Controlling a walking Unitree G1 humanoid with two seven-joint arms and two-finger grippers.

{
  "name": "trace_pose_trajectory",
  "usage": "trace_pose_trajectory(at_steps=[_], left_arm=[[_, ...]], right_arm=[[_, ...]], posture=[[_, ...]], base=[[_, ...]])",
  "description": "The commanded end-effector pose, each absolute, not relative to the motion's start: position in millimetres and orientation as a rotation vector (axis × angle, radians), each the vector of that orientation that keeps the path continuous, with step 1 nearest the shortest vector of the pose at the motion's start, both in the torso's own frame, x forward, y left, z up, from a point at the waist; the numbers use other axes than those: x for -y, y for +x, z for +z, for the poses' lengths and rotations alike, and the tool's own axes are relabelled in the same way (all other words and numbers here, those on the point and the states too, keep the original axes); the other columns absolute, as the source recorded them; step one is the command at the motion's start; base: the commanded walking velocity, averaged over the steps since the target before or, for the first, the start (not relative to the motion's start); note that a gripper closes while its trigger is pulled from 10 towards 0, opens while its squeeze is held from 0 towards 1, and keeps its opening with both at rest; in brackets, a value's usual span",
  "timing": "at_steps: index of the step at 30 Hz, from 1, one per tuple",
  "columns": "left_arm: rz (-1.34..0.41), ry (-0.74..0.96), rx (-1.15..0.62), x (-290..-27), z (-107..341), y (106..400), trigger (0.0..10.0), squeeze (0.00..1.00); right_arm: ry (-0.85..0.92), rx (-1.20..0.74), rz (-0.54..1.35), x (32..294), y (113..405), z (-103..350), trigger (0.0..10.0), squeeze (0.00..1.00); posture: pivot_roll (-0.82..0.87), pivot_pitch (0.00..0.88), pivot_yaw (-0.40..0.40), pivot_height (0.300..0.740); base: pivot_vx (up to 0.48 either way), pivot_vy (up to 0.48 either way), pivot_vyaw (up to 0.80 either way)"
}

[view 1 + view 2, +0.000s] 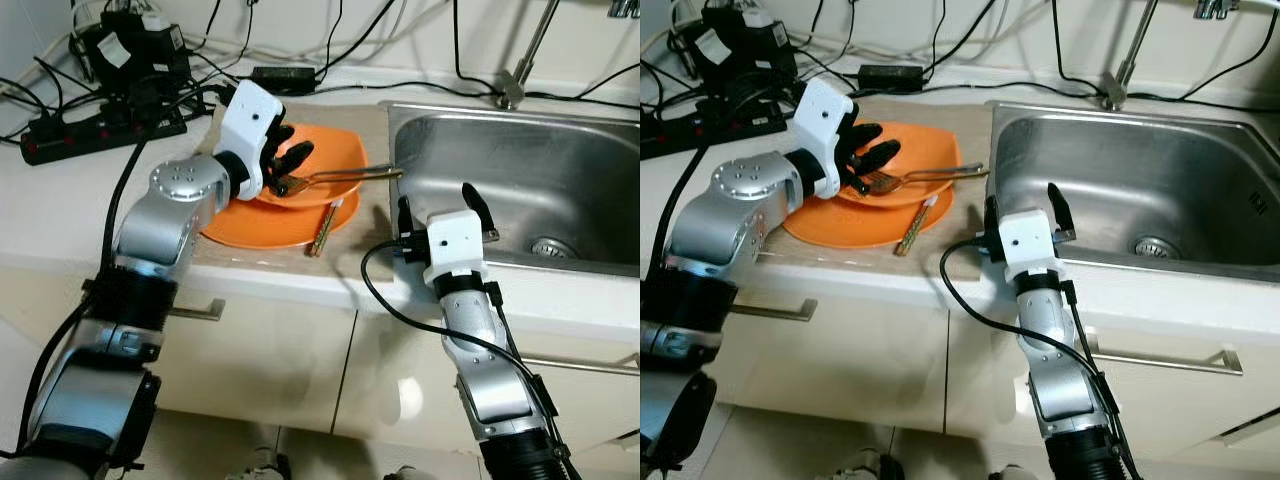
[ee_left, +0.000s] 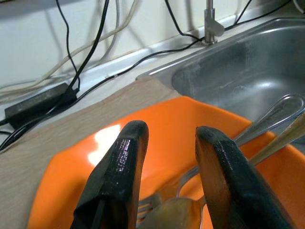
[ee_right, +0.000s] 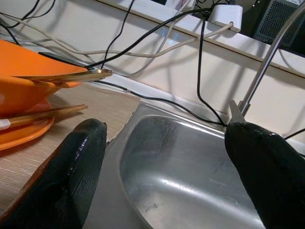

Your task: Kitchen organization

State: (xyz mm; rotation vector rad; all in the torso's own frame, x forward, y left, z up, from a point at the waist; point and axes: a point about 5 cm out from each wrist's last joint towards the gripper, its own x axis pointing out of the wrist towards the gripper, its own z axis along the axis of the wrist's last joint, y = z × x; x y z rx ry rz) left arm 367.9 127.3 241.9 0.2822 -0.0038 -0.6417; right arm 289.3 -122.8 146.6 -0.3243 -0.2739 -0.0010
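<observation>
At the kitchen counter (image 1: pixel 60 215), my left gripper (image 1: pixel 285 165) reaches into the orange bowl (image 1: pixel 330 150), its fingers (image 2: pixel 119 176) narrowly parted around the ends of a fork (image 2: pixel 147 207) and a gold spoon (image 1: pixel 345 177); I cannot tell whether they grip either. The bowl sits on an orange plate (image 1: pixel 250 225) just beside the steel sink (image 1: pixel 520 180), with chopsticks (image 1: pixel 328 225) lying across the plate's rim. My right gripper (image 1: pixel 445 205) hovers at the sink's front left corner, fingers (image 3: pixel 71 176) spread wide, holding nothing. A power strip (image 1: pixel 100 130) and cables lie behind.
</observation>
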Motion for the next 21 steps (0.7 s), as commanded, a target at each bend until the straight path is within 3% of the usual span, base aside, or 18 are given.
trace_pose_trajectory(at_steps=[1, 21], left_arm=[[-0.663, 0.3, 0.027, -125, 249, 370, 10.0, 0.0], [-0.855, 0.334, -0.024, -106, 239, 369, 10.0, 0.0]], right_arm=[[-0.324, 0.292, -0.003, 122, 290, 150, 10.0, 0.0], [-0.324, 0.291, -0.006, 122, 289, 150, 10.0, 0.0]], posture=[[-0.01, 0.0, 0.041, 0.707], [-0.01, 0.005, 0.045, 0.707]], base=[[0.0, 0.0, 0.0], [0.0, 0.0, 0.0]])
